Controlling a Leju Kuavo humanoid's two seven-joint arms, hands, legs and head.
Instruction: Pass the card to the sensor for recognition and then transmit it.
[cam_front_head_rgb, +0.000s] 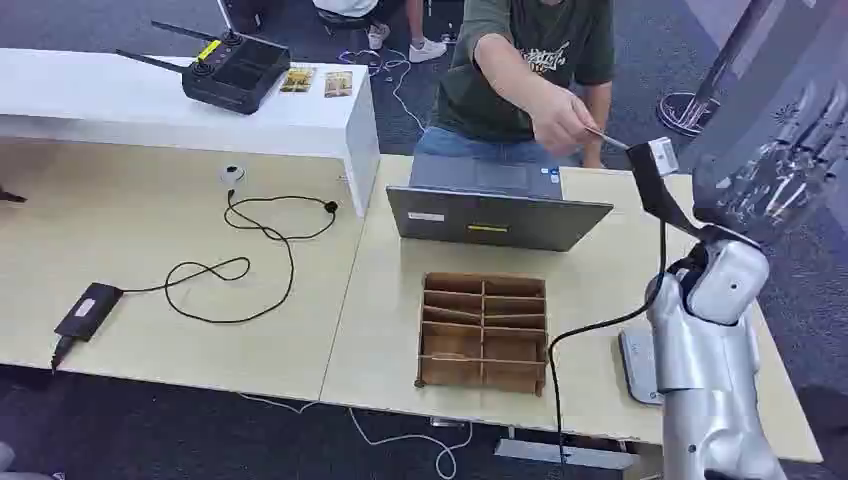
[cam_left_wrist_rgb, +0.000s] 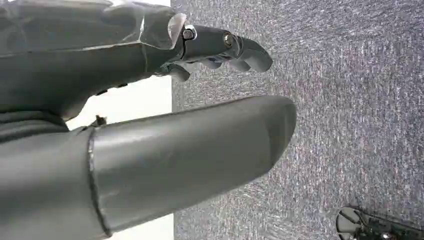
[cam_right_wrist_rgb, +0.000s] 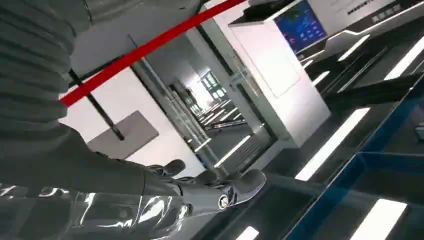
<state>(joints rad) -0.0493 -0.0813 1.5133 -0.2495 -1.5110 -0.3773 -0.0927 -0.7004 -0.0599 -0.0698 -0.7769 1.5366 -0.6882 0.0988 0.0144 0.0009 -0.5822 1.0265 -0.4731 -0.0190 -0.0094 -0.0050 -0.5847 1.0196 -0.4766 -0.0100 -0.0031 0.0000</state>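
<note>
The right robot hand (cam_right_wrist_rgb: 210, 192) is raised, fingers stretched and holding nothing. The left robot hand (cam_left_wrist_rgb: 190, 145) hangs spread. The card (cam_front_head_rgb: 606, 137), seen edge-on at 1 o'clock above the counter (cam_front_head_rgb: 600, 290), is in a person's hand (cam_front_head_rgb: 560, 118). It is likely light, stiff and slick, so pinch its flat faces near the free end.

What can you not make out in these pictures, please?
Head view: whether the right hand holds the small white piece at its fingertips; too small.
Head view: the laptop screen; it faces away.
Head view: the grey pad; the right arm covers most of it.
</note>
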